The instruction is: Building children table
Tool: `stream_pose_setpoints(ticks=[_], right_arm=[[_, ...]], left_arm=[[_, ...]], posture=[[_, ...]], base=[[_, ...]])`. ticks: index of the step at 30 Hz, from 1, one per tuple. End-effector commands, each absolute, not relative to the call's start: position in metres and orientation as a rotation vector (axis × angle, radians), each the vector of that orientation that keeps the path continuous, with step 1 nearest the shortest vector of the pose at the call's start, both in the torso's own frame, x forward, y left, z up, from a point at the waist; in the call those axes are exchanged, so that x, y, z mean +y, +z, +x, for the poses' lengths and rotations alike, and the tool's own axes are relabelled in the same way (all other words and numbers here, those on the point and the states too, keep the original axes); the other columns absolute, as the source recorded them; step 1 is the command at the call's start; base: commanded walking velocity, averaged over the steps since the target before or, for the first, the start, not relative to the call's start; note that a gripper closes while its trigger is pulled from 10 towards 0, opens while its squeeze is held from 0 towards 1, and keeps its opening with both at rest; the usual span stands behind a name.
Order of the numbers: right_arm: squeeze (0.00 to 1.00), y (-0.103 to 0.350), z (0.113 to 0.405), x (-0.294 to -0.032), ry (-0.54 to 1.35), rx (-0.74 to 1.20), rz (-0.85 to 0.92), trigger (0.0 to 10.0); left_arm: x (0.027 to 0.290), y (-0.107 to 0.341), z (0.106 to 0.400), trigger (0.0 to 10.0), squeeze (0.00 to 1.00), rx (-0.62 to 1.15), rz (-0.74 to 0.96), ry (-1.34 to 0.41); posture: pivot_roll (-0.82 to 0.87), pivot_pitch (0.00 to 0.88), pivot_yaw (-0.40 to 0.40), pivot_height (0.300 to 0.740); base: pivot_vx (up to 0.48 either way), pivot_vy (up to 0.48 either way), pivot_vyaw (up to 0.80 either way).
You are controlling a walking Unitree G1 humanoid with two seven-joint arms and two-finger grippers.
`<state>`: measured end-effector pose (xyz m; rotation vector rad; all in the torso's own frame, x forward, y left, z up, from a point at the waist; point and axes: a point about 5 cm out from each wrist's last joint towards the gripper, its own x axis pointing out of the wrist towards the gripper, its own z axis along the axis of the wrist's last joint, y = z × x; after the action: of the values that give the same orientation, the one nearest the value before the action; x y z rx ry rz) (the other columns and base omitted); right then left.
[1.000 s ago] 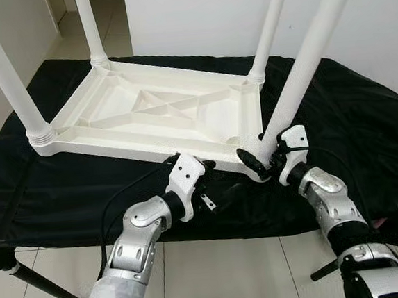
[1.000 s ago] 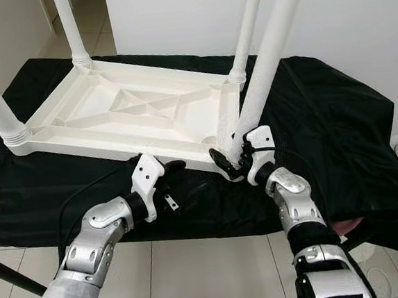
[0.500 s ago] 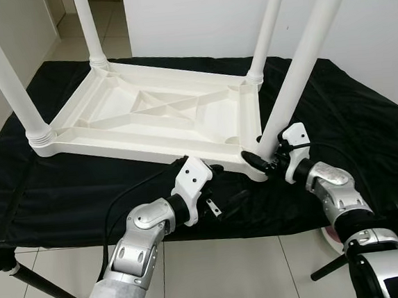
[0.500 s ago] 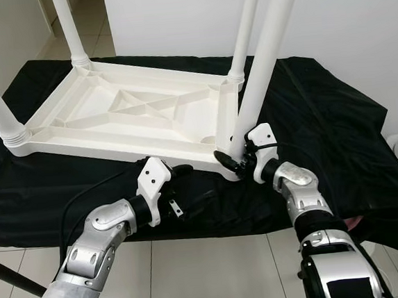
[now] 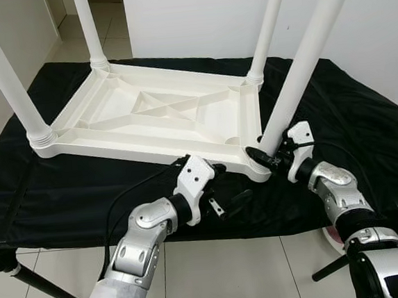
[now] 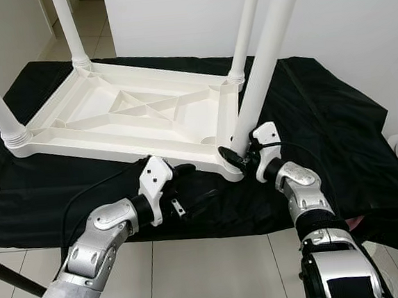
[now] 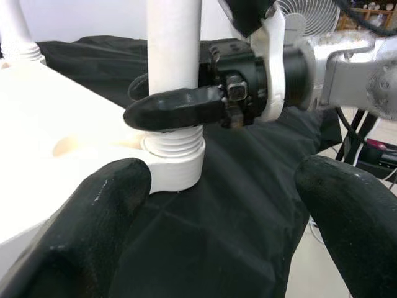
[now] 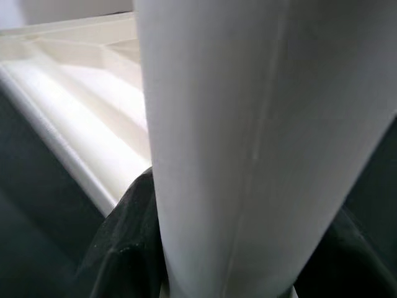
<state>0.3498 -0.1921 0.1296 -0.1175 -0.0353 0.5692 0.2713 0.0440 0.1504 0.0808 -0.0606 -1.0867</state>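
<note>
1. Head views: white plastic children's table [image 5: 154, 118] lies upside down on a bench draped in black cloth [image 5: 364, 127], all four legs pointing up. The right pincer [image 5: 264, 156] clasps the near right leg [image 5: 297, 77] just above its threaded socket at the table's corner. The left pincer [image 5: 223, 189] hovers over the cloth just in front of the table's near edge, beside that same corner, its fingers spread wide and holding nothing.

2. Left wrist view: two black fingers [image 7: 93, 236] stand far apart over the cloth. Beyond them the right pincer's finger [image 7: 173, 108] presses against the leg [image 7: 173, 43] right above the ribbed collar [image 7: 173, 146].

3. Right wrist view: the white leg [image 8: 248, 136] sits tight between the dark fingers [image 8: 124, 242], with the table's underside [image 8: 80, 81] behind.
</note>
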Motion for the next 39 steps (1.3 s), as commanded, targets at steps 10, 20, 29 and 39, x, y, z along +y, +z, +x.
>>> stream_pose_setpoints(ticks=[10,20,29,39], right_arm=[[0.00,0.120,0.341,-0.176,0.233,-0.040,-0.050,10.0],[0.00,0.108,0.320,-0.135,-0.085,-0.019,0.045,10.0],[1.00,0.119,0.319,-0.133,-0.030,-0.061,0.073,10.0],[0.95,0.123,0.316,-0.162,0.180,-0.072,-0.001,10.0]], left_arm=[[0.047,0.149,0.280,10.0,0.00,-0.043,0.091,-1.047],[0.050,0.149,0.281,10.0,0.00,-0.045,0.080,-1.027],[0.050,0.149,0.281,10.0,0.00,-0.045,0.080,-1.024],[0.053,0.151,0.283,10.0,0.00,-0.043,0.087,-1.031]], posture=[[-0.04,0.000,-0.035,0.740],[-0.03,0.000,-0.050,0.740],[-0.03,0.000,-0.031,0.740],[-0.05,0.000,-0.004,0.740]], base=[[0.000,0.000,0.00],[0.000,0.000,0.00],[0.000,0.000,0.00],[0.000,0.000,0.00]])
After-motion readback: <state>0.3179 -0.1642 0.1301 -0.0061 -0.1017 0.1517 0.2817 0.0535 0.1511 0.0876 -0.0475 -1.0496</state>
